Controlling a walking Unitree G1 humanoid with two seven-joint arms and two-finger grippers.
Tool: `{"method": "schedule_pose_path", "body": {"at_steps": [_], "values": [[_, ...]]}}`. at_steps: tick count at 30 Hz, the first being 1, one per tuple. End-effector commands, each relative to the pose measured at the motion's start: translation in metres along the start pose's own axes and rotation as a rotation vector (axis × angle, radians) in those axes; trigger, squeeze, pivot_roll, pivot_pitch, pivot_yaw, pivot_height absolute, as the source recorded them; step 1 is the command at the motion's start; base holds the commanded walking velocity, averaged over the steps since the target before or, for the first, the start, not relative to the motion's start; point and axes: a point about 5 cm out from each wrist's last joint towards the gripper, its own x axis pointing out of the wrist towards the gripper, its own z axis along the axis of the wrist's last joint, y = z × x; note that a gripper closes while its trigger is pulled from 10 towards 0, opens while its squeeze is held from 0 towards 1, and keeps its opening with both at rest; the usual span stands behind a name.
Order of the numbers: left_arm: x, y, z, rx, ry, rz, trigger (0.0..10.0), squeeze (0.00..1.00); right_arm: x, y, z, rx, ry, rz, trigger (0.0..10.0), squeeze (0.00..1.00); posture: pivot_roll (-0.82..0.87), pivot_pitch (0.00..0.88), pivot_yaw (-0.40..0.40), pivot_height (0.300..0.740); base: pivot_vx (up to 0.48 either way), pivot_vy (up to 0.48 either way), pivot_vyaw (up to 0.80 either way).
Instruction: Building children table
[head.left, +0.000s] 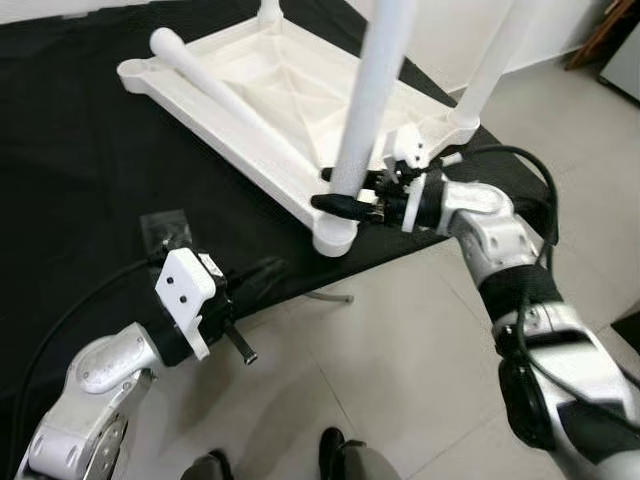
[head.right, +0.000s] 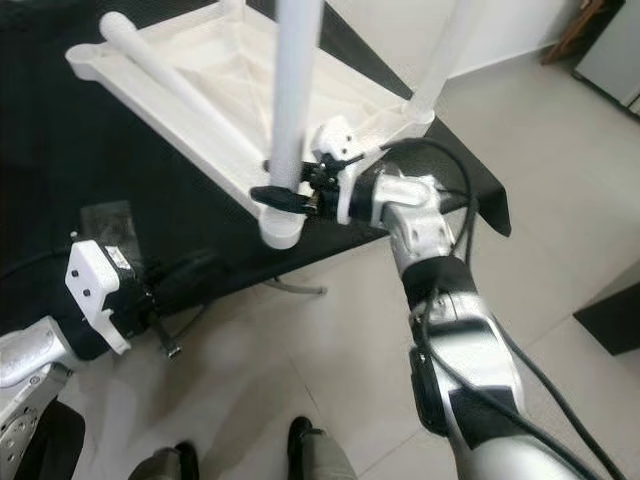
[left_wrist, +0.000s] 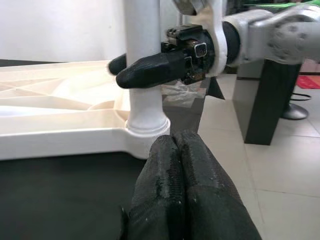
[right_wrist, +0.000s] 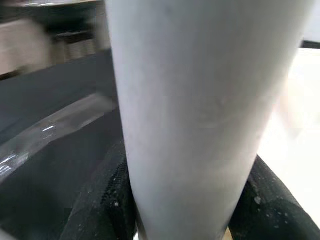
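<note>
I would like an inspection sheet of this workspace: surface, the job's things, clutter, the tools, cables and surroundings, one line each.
Surface: black table surface, tabletop near its edge.
Job's things: white tabletop lies upside down; three legs upright in corner sockets, near-corner leg among them; loose leg lies across it.
Clutter: clear plastic bag on the black surface.
Tools: right tool shut on the near-corner leg just above its socket; left tool shut, holding nothing, by the surface's edge.
Cables: black cables along both arms.
Surroundings: grey tiled floor; shoes at the bottom edge.

Place: a room in a home.
Floor: pale glossy tiles (head.left: 400, 350).
Walls: plain white (left_wrist: 60, 30).
Furniture: dark table leg (left_wrist: 262, 100), black mat (head.left: 70, 150).
</note>
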Motion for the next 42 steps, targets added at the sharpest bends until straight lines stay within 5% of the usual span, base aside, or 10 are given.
{"method": "schedule_pose_path", "body": {"at_steps": [1,8,13,14,17,19,25,27,28,42], "values": [[-0.003,-0.002,0.001,-0.003,0.007,-0.017,10.0,0.0,-0.017,-0.005,-0.055,0.136,0.226,-0.458,0.0,0.0,0.06,0.314,-0.115,0.74,0.0,0.0,0.0],[-0.003,0.0,0.003,0.002,0.009,-0.026,10.0,0.0,-0.011,0.073,-0.09,0.387,0.234,-0.772,0.0,0.0,0.08,0.311,-0.093,0.74,0.0,0.0,0.0],[-0.002,0.0,0.002,0.003,0.008,-0.028,10.0,0.0,-0.001,0.064,-0.083,0.37,0.209,-0.774,0.0,0.0,0.08,0.301,-0.096,0.74,0.0,0.0,0.0],[-0.001,0.0,0.002,0.003,0.006,-0.029,10.0,0.0,0.004,0.057,-0.076,0.349,0.206,-0.777,8.1,0.0,0.08,0.298,-0.097,0.74,0.0,0.0,0.0],[-0.001,0.0,0.002,0.003,0.006,-0.029,10.0,0.0,0.009,0.05,-0.069,0.328,0.195,-0.763,10.0,0.0,0.08,0.297,-0.095,0.74,0.0,0.0,0.0],[-0.001,-0.001,0.002,0.003,0.005,-0.028,10.0,0.0,0.014,0.039,-0.051,0.284,0.157,-0.754,10.0,1.0,0.08,0.299,-0.098,0.74,0.0,0.0,0.0],[0.0,-0.002,0.002,0.001,0.003,-0.027,10.0,0.0,0.017,0.037,-0.037,0.262,0.136,-0.71,10.0,1.0,0.08,0.299,-0.101,0.74,0.0,0.0,0.0],[0.0,-0.002,0.002,0.0,0.002,-0.026,10.0,0.0,0.022,0.033,-0.026,0.225,0.101,-0.595,10.0,0.67,0.08,0.301,-0.106,0.74,0.0,0.0,0.0],[0.0,-0.002,0.002,-0.001,0.001,-0.024,10.0,0.0,0.027,0.032,-0.015,0.146,0.082,-0.448,10.0,0.0,0.08,0.3,-0.107,0.74,0.0,0.0,0.0],[0.0,-0.005,0.002,-0.005,0.0,-0.023,10.0,0.0,0.024,0.012,0.026,-0.148,0.07,0.132,10.0,0.0,0.09,0.307,-0.109,0.74,0.0,0.0,0.0]]}}
